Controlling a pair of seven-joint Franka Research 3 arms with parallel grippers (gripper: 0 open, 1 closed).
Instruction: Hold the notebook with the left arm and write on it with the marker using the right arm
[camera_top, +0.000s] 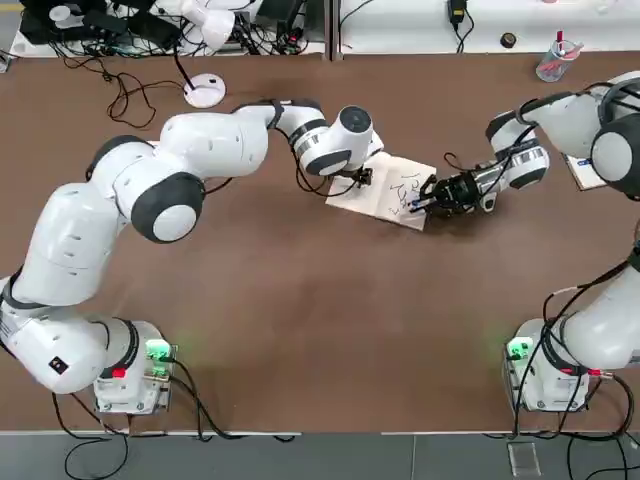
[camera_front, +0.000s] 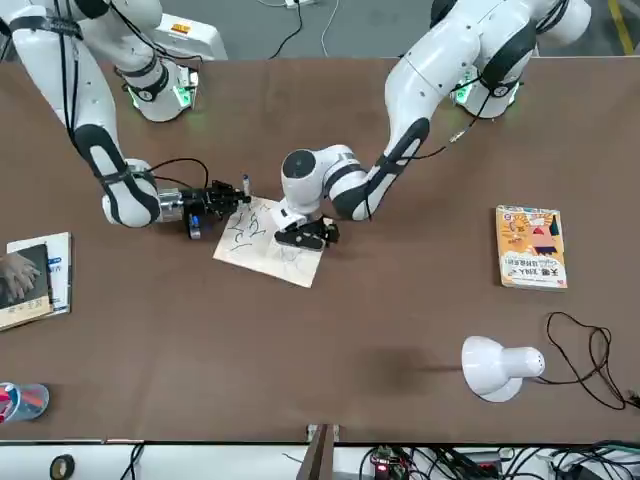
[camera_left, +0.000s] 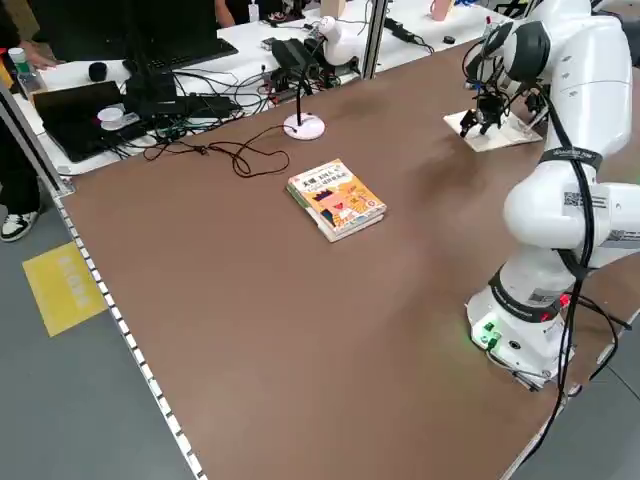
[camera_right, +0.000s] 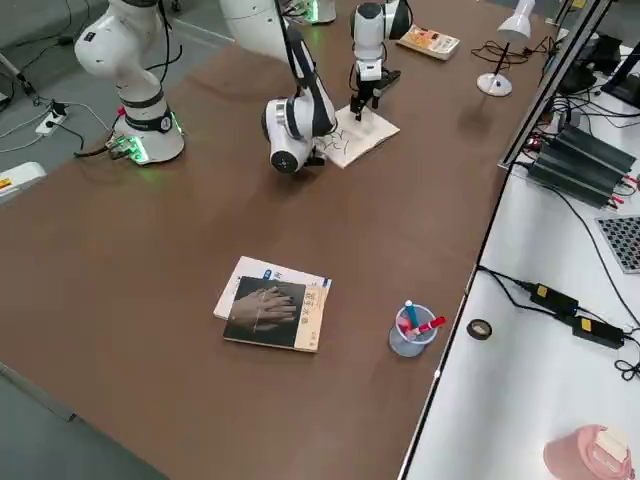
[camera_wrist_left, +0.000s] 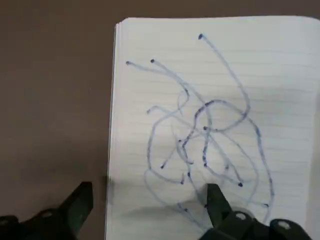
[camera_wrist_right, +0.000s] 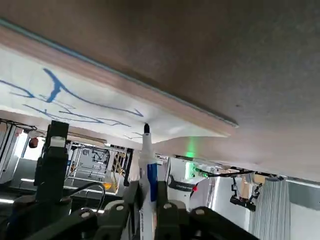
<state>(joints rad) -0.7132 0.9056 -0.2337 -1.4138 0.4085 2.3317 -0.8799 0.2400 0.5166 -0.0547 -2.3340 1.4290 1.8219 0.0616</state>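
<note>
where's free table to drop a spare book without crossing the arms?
Free: the stretch between the two arm bases, and the patch between the orange book and the lamp. Crowded: mid-table, where the left claw pins the notebook and the right claw holds the marker.

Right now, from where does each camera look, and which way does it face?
Top: overhead, looking down; left arm, right arm, notebook.
Front: across the table, facing the robot; both arms.
Left side: raised, looking diagonally across; left arm, orange book.
Right side: raised, diagonal; both arms, pen cup.
Left wrist: over left gripper, facing the scribbled page.
Right wrist: behind right gripper, marker at the page.
Shared: top and front both show the notebook.
</note>
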